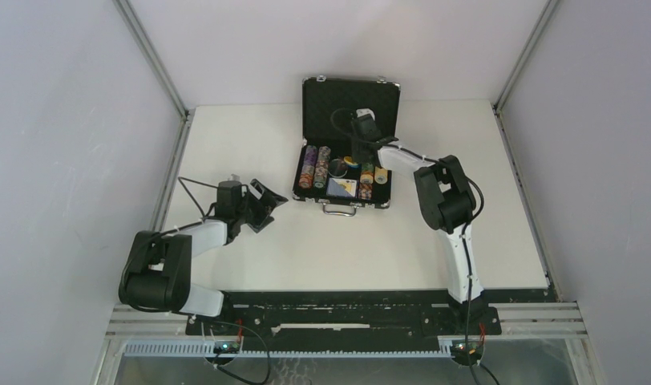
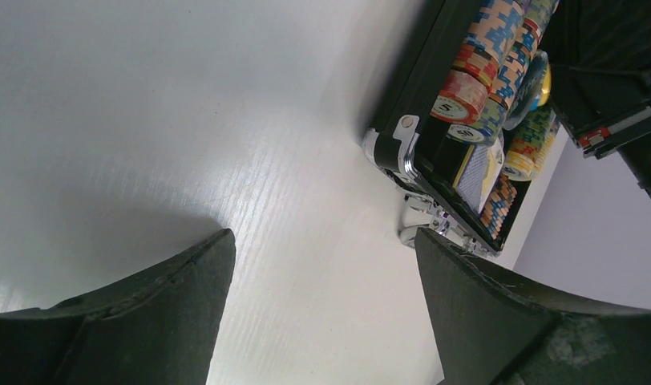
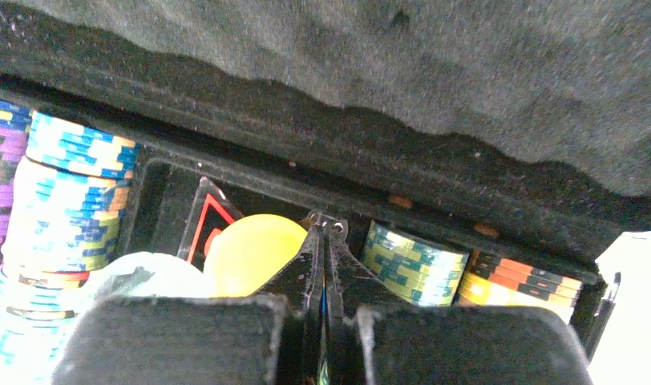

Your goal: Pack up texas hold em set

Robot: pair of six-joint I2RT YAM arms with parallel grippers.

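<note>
Open briefcase [image 1: 343, 200] at the far middle of the table [image 1: 346, 249], with the right gripper [image 3: 323, 230] lowered into it.

Nearest, the left gripper [image 1: 270, 210] hangs spread and empty over the table, left of the case. The briefcase lies long side left to right, handle [image 1: 338, 211] toward the arms, lid [image 1: 338, 96] upright at the far edge. Inside, the card deck [image 1: 342, 187] sits near-middle, and chip rolls [image 1: 315, 168] lie near-to-far at both ends. A clear token [image 3: 150, 269] and a yellow token [image 3: 254, 249] share the far-middle compartment. The right gripper's fingers are pressed together beside the yellow token; whether they pinch anything cannot be told.
</note>
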